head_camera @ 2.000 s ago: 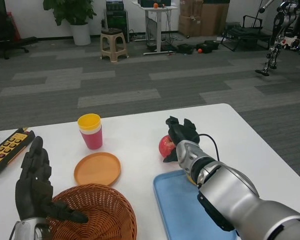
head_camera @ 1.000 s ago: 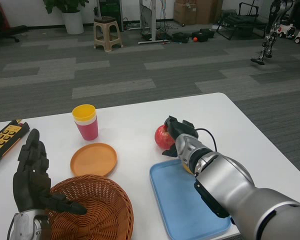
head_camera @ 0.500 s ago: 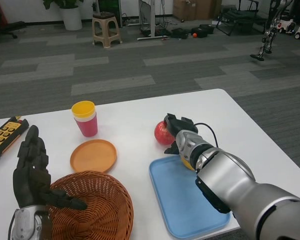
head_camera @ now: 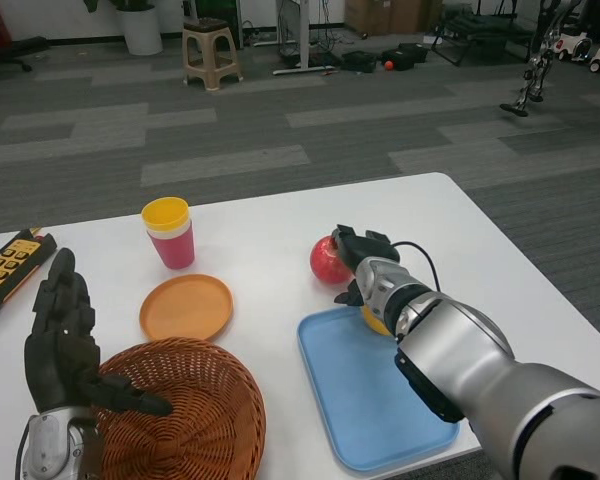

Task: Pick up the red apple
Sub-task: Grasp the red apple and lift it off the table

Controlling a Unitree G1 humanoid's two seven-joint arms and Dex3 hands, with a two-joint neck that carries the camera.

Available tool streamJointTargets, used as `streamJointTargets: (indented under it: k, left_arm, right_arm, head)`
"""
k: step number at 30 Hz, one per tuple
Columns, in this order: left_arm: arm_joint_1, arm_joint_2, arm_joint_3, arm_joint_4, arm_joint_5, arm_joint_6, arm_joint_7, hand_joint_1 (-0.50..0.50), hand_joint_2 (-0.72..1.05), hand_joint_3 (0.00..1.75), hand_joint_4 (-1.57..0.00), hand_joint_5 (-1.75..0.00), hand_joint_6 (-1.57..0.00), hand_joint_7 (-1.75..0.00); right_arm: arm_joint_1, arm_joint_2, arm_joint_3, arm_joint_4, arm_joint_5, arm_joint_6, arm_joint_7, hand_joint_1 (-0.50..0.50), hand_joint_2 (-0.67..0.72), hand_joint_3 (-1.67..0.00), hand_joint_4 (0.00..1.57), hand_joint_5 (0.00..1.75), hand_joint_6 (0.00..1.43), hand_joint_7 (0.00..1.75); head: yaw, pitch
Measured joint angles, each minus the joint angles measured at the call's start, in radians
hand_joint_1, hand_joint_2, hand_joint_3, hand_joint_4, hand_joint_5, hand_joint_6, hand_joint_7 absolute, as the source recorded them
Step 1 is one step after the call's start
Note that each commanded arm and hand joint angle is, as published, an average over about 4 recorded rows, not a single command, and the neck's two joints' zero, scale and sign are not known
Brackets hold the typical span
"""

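Nearest the camera, at the lower left, the left hand (head_camera: 65, 345) stands upright with its fingers spread and nothing in it, its thumb lying over the rim of the brown wicker basket (head_camera: 205, 420). To the right of the basket lies the light blue tray (head_camera: 365, 410), near the table's front edge, with the silver right forearm reaching across above it. A yellow object (head_camera: 372, 322) peeks out under the wrist at the tray's far edge; what it is cannot be told. Beyond the basket sits an orange plate (head_camera: 186, 306) on the white table (head_camera: 260, 235). The right hand (head_camera: 358, 258) is just past the tray, its black fingers bent against the right side of the red apple (head_camera: 328, 260), which rests on the table; whether the fingers truly clasp the apple cannot be told. Farther back stands a red cup with a yellow cup (head_camera: 169, 232) nested in it, and at the far left edge lies a yellow-and-black remote controller (head_camera: 10, 272).
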Motion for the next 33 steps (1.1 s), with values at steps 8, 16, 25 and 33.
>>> streamJointTargets:
  k: [8, 16, 25, 33]
  left_arm:
    - [0.000, 0.000, 0.002, 0.001, -0.003, 0.000, 0.000, -0.50, -0.64, 0.09, 0.00, 0.00, -0.31, -0.07]
    - [0.000, 0.000, 0.006, 0.001, -0.003, 0.000, 0.000, -0.50, -0.64, 0.09, 0.00, 0.00, -0.31, 0.00]
    - [0.000, 0.000, 0.008, 0.001, -0.003, 0.000, 0.000, -0.50, -0.64, 0.09, 0.00, 0.00, -0.31, 0.00]
    - [0.000, 0.000, 0.009, 0.001, -0.005, 0.000, 0.000, -0.50, -0.64, 0.09, 0.00, 0.00, -0.31, 0.00]
  right_arm:
    - [0.039, -0.003, 0.002, -0.065, -0.030, -0.001, -0.020, -0.44, -0.59, -0.67, 0.00, 0.51, 0.00, 0.80]
    - [0.046, -0.003, 0.006, -0.072, -0.034, -0.003, -0.059, -0.44, -0.60, -0.71, 0.11, 0.92, 0.07, 1.08]
    - [0.048, -0.003, 0.009, -0.076, -0.054, -0.008, -0.100, -0.42, -0.60, -0.75, 0.51, 1.41, 0.24, 1.36]
    - [0.053, -0.002, 0.009, -0.078, -0.058, -0.029, -0.119, -0.42, -0.60, -0.77, 0.79, 1.65, 0.31, 1.40]
  head:
    - [0.015, 0.008]
    - [0.026, 0.017]
    - [0.029, 0.020]
    - [0.029, 0.017]
